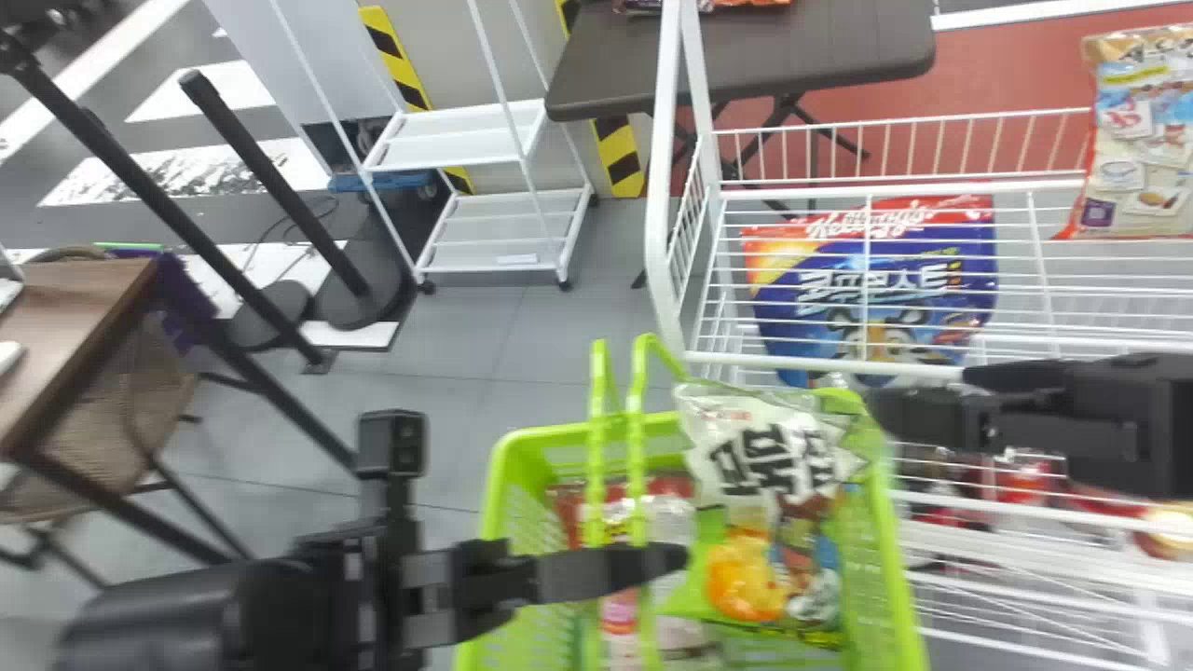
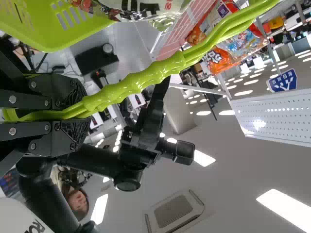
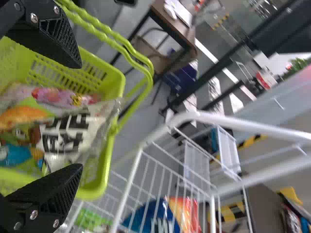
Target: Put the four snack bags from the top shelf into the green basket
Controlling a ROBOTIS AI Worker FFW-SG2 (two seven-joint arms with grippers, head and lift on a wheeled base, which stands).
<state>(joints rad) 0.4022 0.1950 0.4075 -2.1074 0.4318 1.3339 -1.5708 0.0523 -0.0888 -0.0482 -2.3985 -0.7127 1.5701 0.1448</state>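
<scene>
My left gripper (image 1: 676, 557) is shut on the handles of the green basket (image 1: 499, 522); in the left wrist view the handles (image 2: 141, 80) run out from my left gripper (image 2: 83, 112). A white, green and orange snack bag (image 1: 764, 485) leans upright inside the basket, its top above the rim, with a red and pale bag (image 1: 573, 513) beside it. At the basket's right side my right gripper (image 1: 918, 387) stands open. In the right wrist view the white bag (image 3: 68, 136) is beyond the parted fingers of my right gripper (image 3: 80, 115). Another snack bag (image 1: 1137, 140) stands on the top shelf at the right.
The white wire rack (image 1: 660, 186) rises close beside the basket. A blue cereal bag (image 1: 867, 289) shows behind its wires, with red items (image 1: 1021, 480) lower down. A dark table (image 1: 746, 56) stands behind; a brown desk (image 1: 75, 326) is at the left.
</scene>
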